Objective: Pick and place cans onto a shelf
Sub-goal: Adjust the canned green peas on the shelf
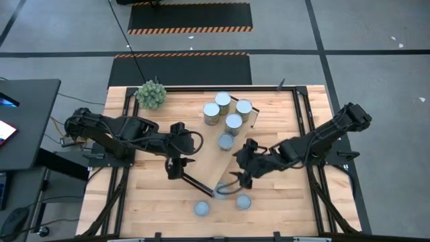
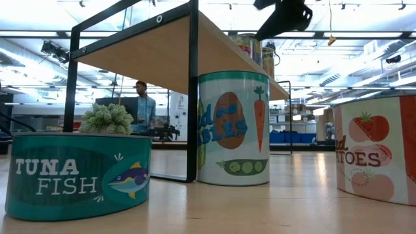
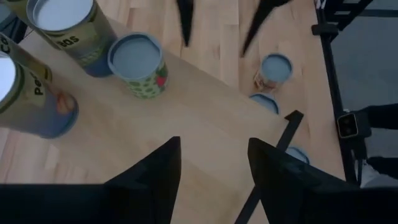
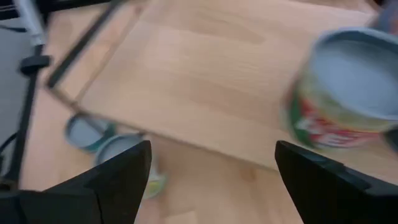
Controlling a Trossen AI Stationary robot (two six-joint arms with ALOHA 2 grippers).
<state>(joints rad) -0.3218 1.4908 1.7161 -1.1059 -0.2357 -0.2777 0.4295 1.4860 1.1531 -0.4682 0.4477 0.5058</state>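
The shelf is a light-wood board on a dark frame, running slantwise across the table's middle. Several cans stand on its far part, the nearest with a pale blue top. Three cans stand on the table near the front: a tuna can, a vegetables can partly under the shelf's near end, and a tomatoes can. My left gripper is open and empty above the shelf's left side. My right gripper is open and empty above the shelf's right side.
A green bushy plant stands at the table's far left corner. The shelf's dark frame legs rise from the table beside the vegetables can. A person shows in the room behind. Bare tabletop lies at the near left.
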